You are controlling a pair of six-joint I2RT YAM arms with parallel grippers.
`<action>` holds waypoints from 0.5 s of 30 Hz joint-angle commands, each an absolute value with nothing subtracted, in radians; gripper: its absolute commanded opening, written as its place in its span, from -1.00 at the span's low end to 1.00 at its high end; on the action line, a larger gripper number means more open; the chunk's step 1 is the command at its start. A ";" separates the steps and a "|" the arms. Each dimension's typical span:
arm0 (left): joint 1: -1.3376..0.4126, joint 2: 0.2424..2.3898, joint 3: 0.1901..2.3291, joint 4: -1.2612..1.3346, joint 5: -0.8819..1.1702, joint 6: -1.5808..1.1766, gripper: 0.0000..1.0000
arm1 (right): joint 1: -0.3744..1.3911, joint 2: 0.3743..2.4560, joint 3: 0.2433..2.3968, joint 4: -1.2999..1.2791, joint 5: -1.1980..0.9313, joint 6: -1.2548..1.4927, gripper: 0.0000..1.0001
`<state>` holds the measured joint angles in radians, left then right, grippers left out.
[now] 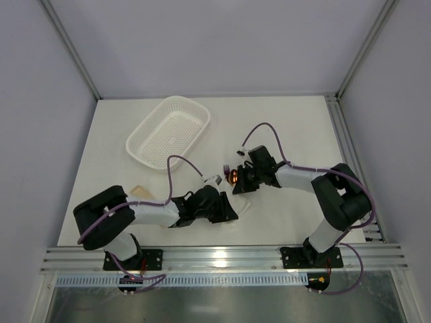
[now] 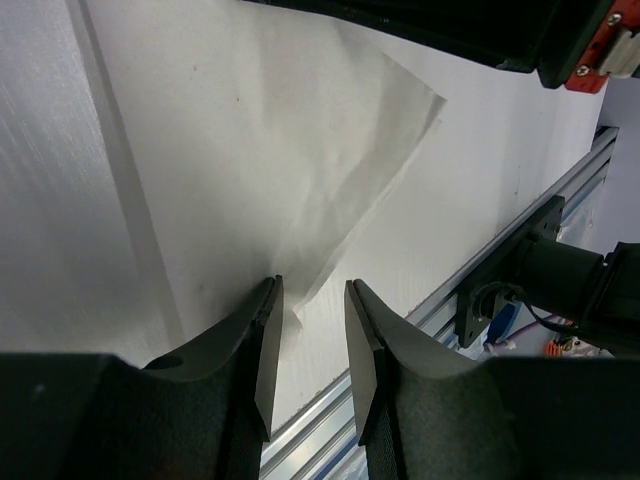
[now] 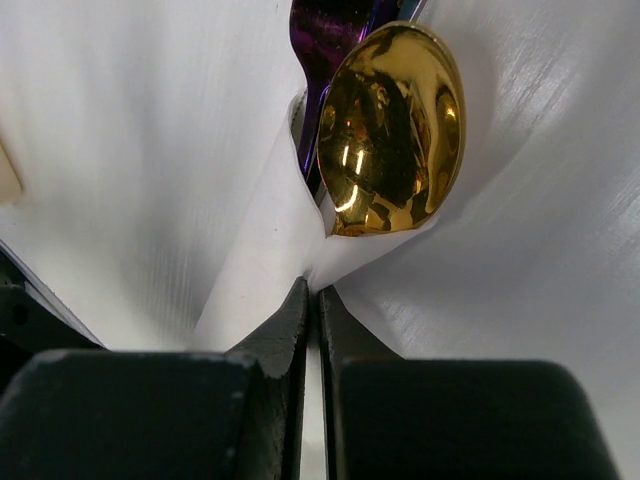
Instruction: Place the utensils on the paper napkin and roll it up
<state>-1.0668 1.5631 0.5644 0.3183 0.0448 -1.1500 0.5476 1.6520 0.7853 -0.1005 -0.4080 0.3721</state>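
The right gripper (image 3: 312, 297) is pinched together on the thin white paper napkin (image 3: 255, 250); a shiny gold-bowled spoon (image 3: 392, 130) and a dark purple fork (image 3: 322, 45) lie just beyond, lengthwise away; the left gripper (image 2: 310, 295), jaws apart, faces the napkin's corner

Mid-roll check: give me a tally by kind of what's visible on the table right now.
gold spoon: 1
purple fork: 1
paper napkin: 1
white basket: 1
beige slab: 1
Total: 5. Anything wrapped deeper in the napkin is hidden.
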 commanded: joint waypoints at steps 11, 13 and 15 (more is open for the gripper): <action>-0.996 1.393 0.810 -0.267 -0.078 -1.039 0.27 | 0.546 1.641 0.736 -0.026 -0.396 0.357 -0.92; -0.937 1.407 0.793 -0.244 -0.011 -1.012 0.26 | 0.546 1.638 0.736 -0.006 -0.399 0.354 -0.92; -0.878 1.419 0.772 -0.209 0.040 -0.999 0.25 | 0.546 1.632 0.733 -0.005 -0.400 0.356 -0.92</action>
<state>-0.9447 1.4006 0.7925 -0.1589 -0.0257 -1.0542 0.5457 1.6489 0.7525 -0.0265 -0.4339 0.3763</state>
